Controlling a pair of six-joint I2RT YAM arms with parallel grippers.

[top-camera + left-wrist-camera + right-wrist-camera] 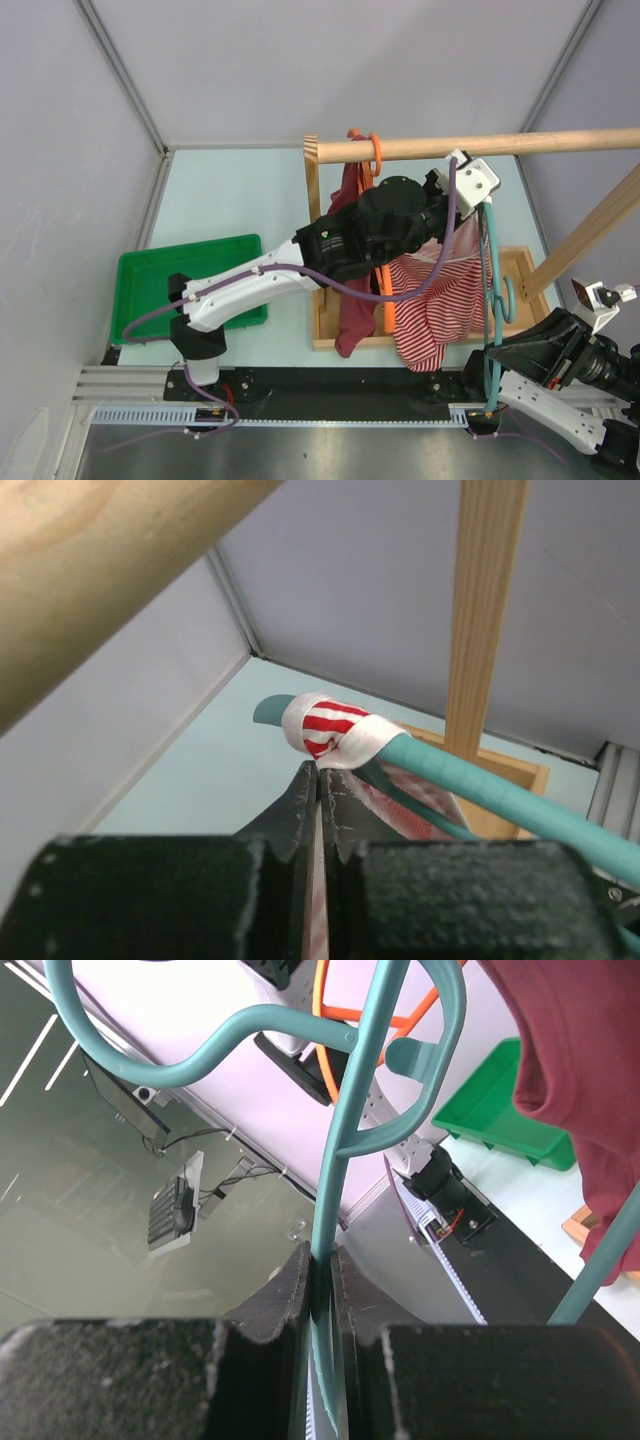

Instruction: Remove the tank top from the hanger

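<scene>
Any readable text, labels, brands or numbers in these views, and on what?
None can be read.
A small green mark on the left arm is too small to make out.
The striped tank top, teal hanger and wooden rail show no lettering.

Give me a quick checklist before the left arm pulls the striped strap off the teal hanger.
1. Hold of right gripper on teal hanger: ok, clamped.
2. Hold of left gripper on tank top: ok, shut on striped cloth.
3. The strap off the hanger's end: not ok, looped over the tip.
4. The hook free of wooden rail: ok.
5. The second strap: cannot tell, hidden behind left arm.
</scene>
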